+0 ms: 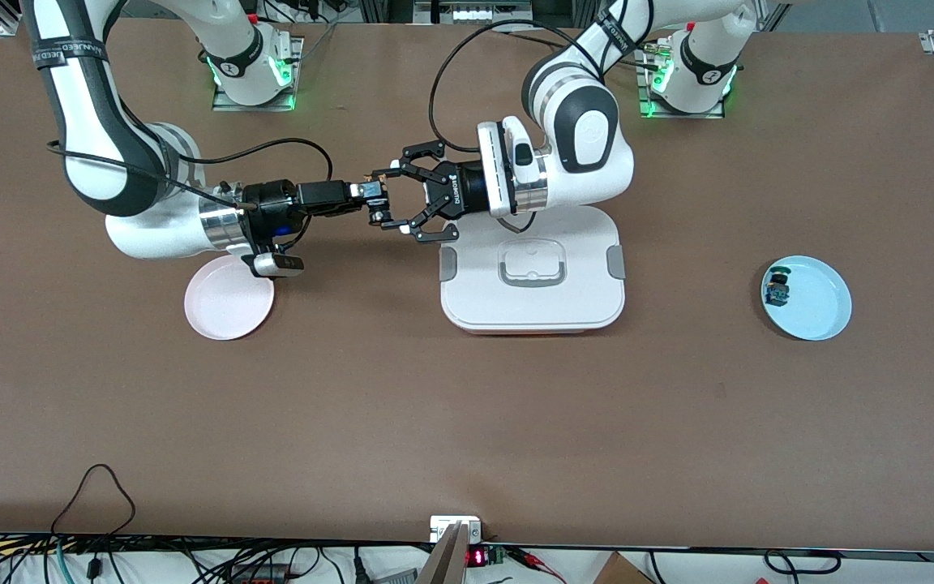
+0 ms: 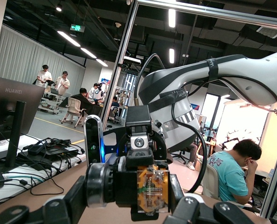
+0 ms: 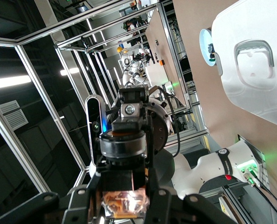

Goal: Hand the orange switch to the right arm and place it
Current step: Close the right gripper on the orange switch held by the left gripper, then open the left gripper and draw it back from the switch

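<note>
My right pincer, slim and black, is closing on the orange switch, above the bare counter between the pink plate and the white lidded box. My left pincer, the black multi-link claw, meets it head-on and is clamped on the same switch, holding it in the air. In the left wrist view the switch's tan and gold base faces the camera; in the right wrist view its orange cap shows.

Writing: the left pincer's black collar carries white lettering, too small to read with certainty. In the left wrist view a monitor is marked "HUAWEI".

Surroundings: the white box lies under the left arm's wrist. Toward the left arm's end of the counter a light blue plate holds a second small switch with a green cap. Cables trail over the counter's edge nearest the front camera.
</note>
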Tool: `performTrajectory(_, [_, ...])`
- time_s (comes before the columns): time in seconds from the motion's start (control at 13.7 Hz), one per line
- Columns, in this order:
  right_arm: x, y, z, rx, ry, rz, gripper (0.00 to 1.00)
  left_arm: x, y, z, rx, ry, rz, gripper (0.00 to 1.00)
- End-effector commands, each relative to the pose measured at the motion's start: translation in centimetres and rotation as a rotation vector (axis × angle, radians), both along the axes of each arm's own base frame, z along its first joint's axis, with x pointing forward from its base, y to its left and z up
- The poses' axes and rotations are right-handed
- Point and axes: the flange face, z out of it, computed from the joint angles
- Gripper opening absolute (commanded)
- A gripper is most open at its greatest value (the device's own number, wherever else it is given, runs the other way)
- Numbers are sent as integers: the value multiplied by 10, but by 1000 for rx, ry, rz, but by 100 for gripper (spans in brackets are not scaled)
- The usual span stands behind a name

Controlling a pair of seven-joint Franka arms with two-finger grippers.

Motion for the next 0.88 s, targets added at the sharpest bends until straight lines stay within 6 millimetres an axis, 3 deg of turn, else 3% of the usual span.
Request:
performTrajectory(0.0, [1,6,7,21,-9,9,0,1,-5,1,-4,-12,22,25])
performTrajectory(0.07, [1,6,6,21,-9,8,0,3,-3,1,-4,-12,24,54])
performTrajectory(0.15, [1,6,6,19,-10,6,0,3,-2,0,0,-15,23,100])
performTrajectory(0.51, [3,3,7,13,-18,-6,0,11,15,11,2,79,8,100])
performTrajectory(0.8, [13,-29,6,-44,-46,-15,0,42,55,33,79,91,-106,100])
